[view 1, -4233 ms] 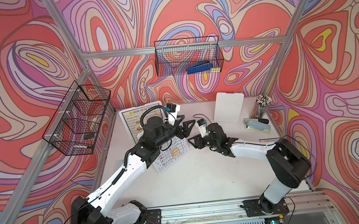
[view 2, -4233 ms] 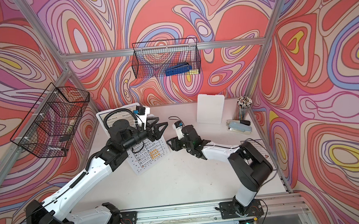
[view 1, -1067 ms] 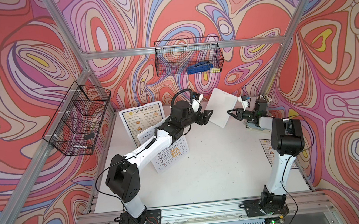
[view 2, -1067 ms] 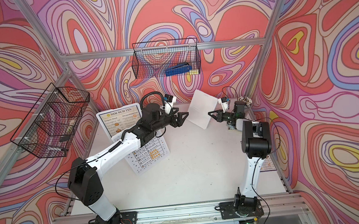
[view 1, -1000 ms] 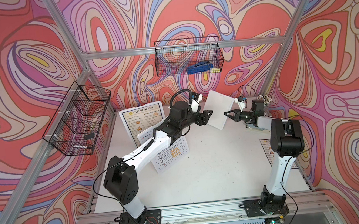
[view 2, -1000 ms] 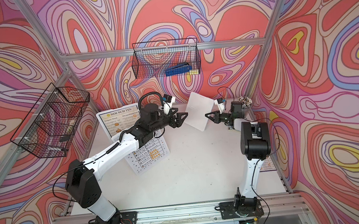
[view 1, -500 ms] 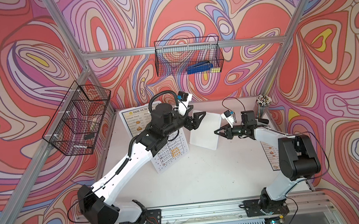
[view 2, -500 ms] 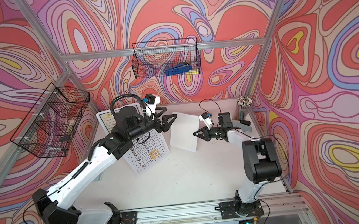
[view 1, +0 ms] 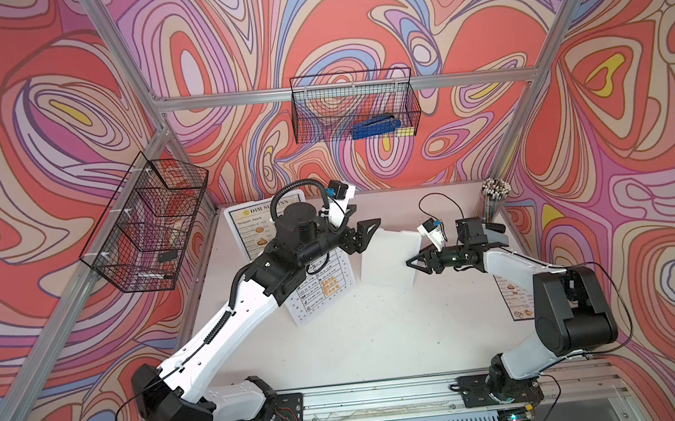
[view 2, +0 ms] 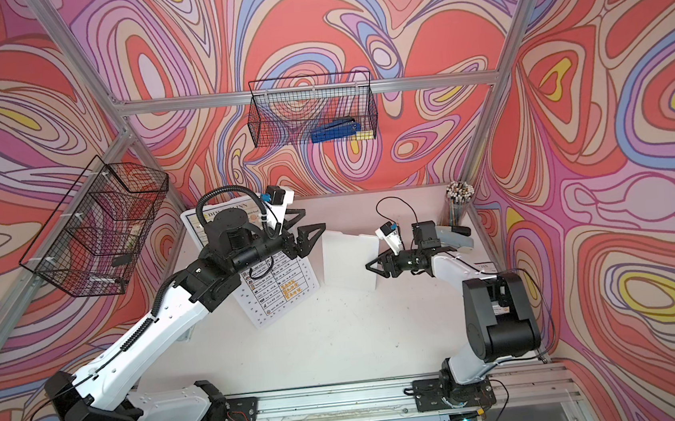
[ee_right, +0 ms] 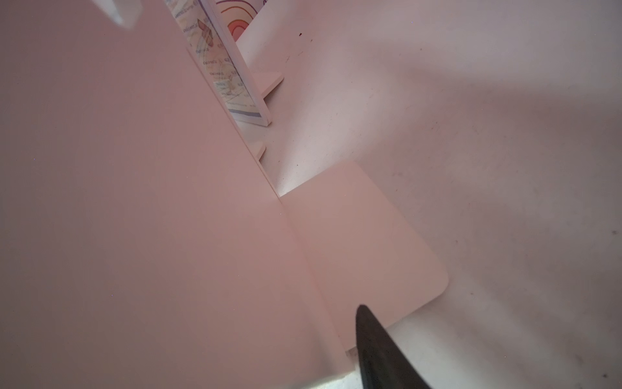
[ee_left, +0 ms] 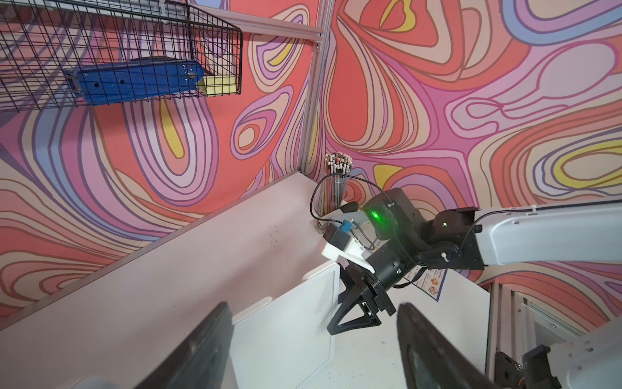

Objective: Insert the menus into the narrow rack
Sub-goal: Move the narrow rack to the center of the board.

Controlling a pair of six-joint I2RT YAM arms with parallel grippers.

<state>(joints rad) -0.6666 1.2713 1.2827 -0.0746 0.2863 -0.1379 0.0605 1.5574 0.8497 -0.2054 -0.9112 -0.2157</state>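
White, smooth, flat-panelled rack (view 1: 388, 259) stands on table (view 1: 380, 341).

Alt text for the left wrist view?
Open left gripper in the foreground faces a white upright rack on the table; the right gripper sits open at the rack's far edge. Behind: pencil cup in the corner, wire basket holding a blue stapler.

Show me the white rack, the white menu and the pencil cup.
white rack (view 1: 388, 259): in a top view, broad side.
white menu (view 1: 328, 289): in a top view, printed table.
pencil cup (view 1: 491, 208): in a top view, clear wall.
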